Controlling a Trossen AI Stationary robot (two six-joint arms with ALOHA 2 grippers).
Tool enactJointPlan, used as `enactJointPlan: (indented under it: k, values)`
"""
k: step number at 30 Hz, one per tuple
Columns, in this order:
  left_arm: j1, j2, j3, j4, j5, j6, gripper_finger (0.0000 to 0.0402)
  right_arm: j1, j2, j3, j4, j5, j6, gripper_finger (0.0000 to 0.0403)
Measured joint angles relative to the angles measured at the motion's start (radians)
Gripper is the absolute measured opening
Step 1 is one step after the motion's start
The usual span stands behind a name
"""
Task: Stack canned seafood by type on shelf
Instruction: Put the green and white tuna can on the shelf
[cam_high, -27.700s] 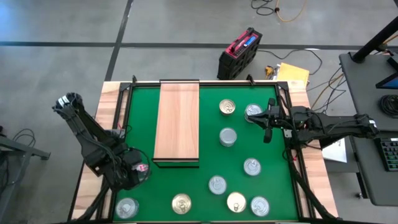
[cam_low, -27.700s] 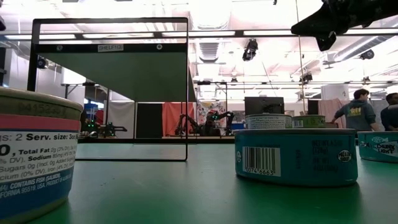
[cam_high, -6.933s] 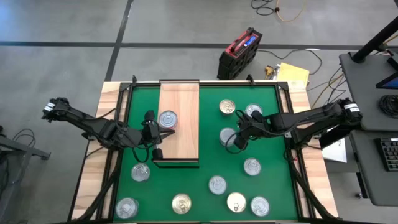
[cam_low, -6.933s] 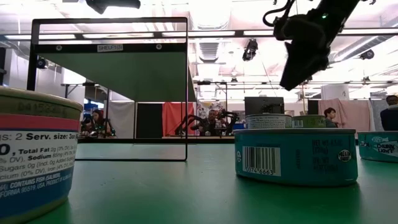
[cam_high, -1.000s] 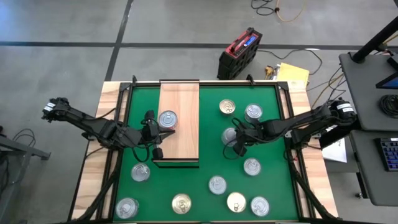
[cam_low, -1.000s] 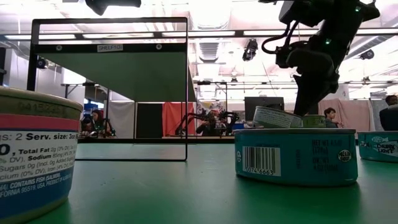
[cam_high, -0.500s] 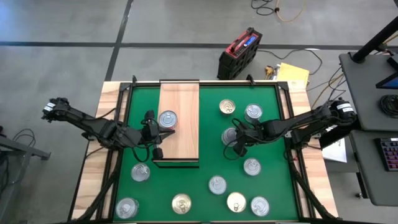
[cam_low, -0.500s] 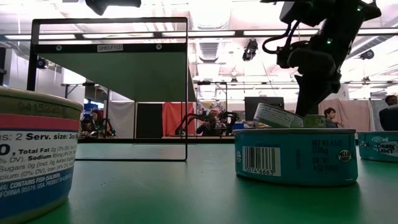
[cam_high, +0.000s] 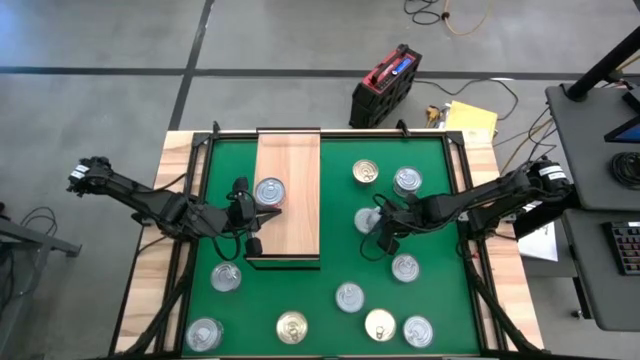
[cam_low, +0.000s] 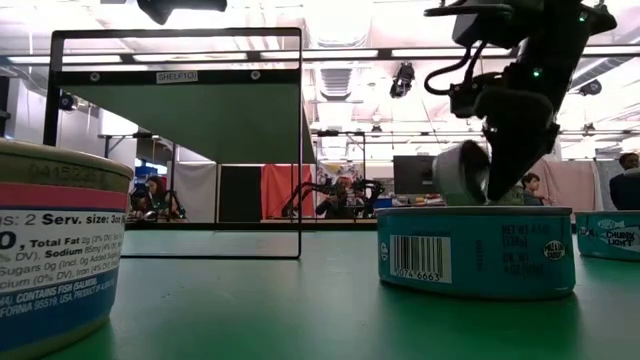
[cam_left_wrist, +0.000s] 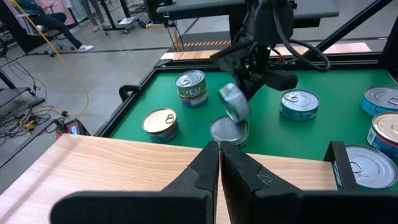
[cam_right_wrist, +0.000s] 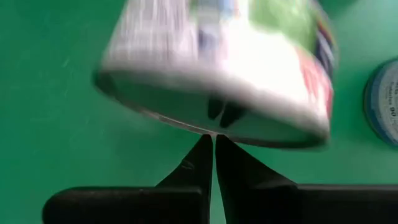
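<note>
Green matting covers the table (cam_high: 300, 300) in the high view, and we note the wooden shelf (cam_high: 288, 160) in the upper middle of the frame with one tin (cam_high: 269, 191) on its left edge. The left gripper (cam_high: 243, 212) sits at that edge, fingers closed on nothing. Right of centre, the right gripper (cam_high: 380, 232) has its fingers pressed together against a tilted tin (cam_high: 367, 219); we cannot tell whether it is gripped. Other tins lie across the right and lower parts of the mat.

Low view: the right gripper (cam_low: 507, 170) hangs at upper right with the tilted tin (cam_low: 462, 172) on edge beside it, above a teal tin (cam_low: 474, 251) in the foreground.

Left wrist view: closed fingers (cam_left_wrist: 214, 171) lie over the shelf (cam_left_wrist: 93, 165); the tipped tin (cam_left_wrist: 234, 102) shows at centre.

Right wrist view: closed fingers (cam_right_wrist: 208, 165) meet the tin's (cam_right_wrist: 224, 56) rim, filling the upper frame.
</note>
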Motion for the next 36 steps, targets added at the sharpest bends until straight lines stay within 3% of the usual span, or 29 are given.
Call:
enactJointPlan:
  k: [25, 36]
  values:
    - [0.000, 0.000, 0.000, 0.000, 0.000, 0.000, 0.0000, -0.003, -0.008, 0.003, 0.011, 0.038, -0.004, 0.0012]
    - [0.000, 0.000, 0.000, 0.000, 0.000, 0.000, 0.0000, -0.089, -0.002, 0.003, 0.204, 0.043, -0.155, 0.0012]
